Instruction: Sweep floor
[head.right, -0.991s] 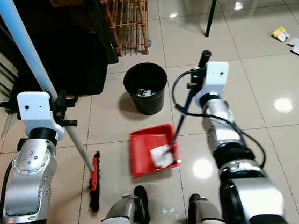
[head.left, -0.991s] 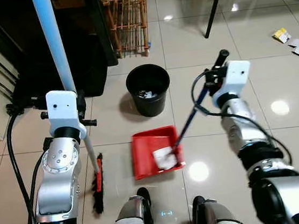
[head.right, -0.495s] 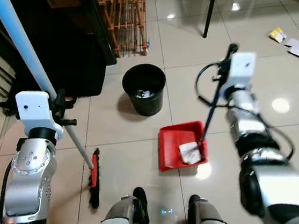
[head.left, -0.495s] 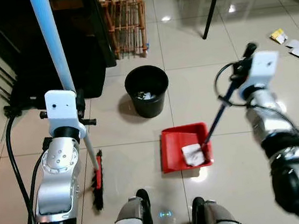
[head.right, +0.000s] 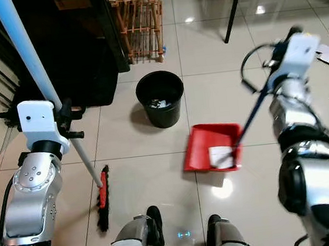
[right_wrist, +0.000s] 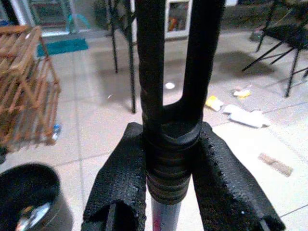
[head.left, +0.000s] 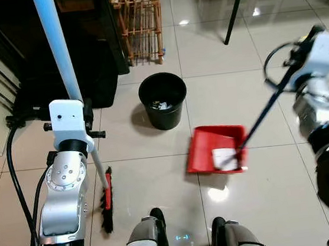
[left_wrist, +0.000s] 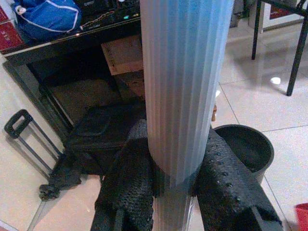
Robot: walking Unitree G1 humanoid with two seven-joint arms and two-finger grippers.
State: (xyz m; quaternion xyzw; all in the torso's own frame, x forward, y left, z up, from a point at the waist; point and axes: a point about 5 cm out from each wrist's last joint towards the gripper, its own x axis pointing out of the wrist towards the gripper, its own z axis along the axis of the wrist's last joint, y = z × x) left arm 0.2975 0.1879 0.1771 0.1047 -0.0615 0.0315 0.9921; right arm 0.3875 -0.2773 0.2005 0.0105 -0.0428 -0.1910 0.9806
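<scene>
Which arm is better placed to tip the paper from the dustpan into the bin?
Right: its pincer grips the handle of the red dustpan, paper inside, beside the black bin. The left pincer holds the broom.

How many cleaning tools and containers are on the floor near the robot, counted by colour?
Red: 1, the red plastic dustpan.
Black: 1, the round black waste bucket.
Red and black: 1, the broom head with red back and black bristles.
Total: 3.
</scene>
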